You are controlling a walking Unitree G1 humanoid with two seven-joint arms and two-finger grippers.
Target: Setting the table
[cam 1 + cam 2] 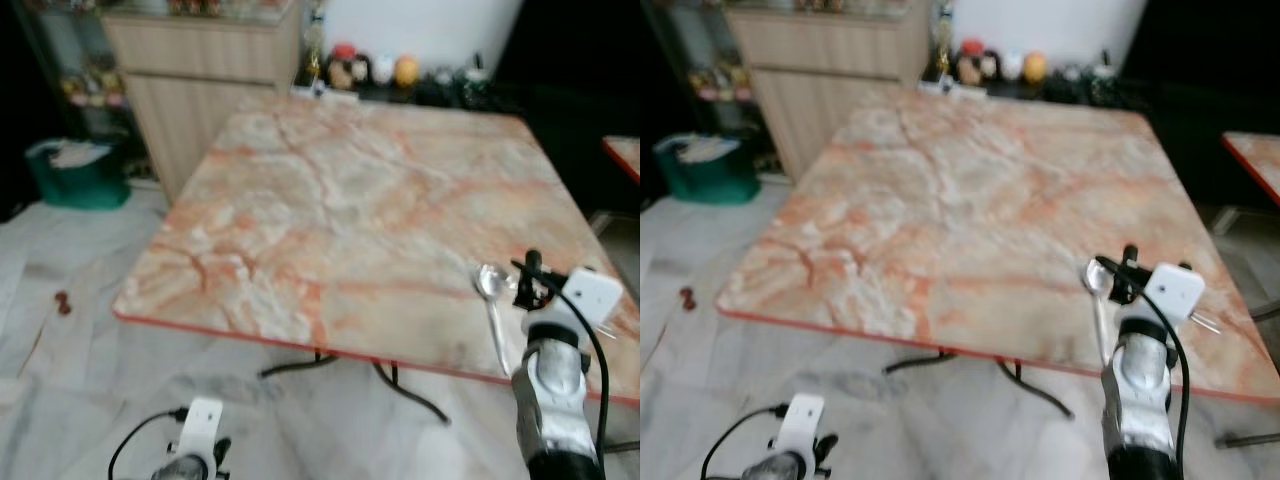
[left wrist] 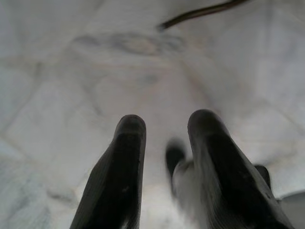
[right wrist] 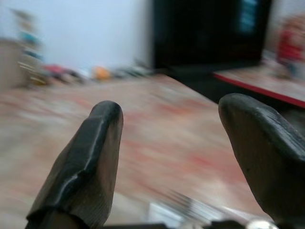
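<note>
One spoon [image 1: 491, 300] on marble table [image 1: 350, 200]; right tool [image 3: 167, 157] wide apart, holding nothing; left tool [image 2: 164, 143] parted, holding nothing, above floor [image 2: 71, 71].

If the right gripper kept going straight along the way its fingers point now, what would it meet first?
Probably nothing soon. The right gripper, fingers apart, points low across the bare marble tabletop toward its far edge. The spoon and fork lie under it, not ahead. Depth is blurred, so this is a guess.
</note>
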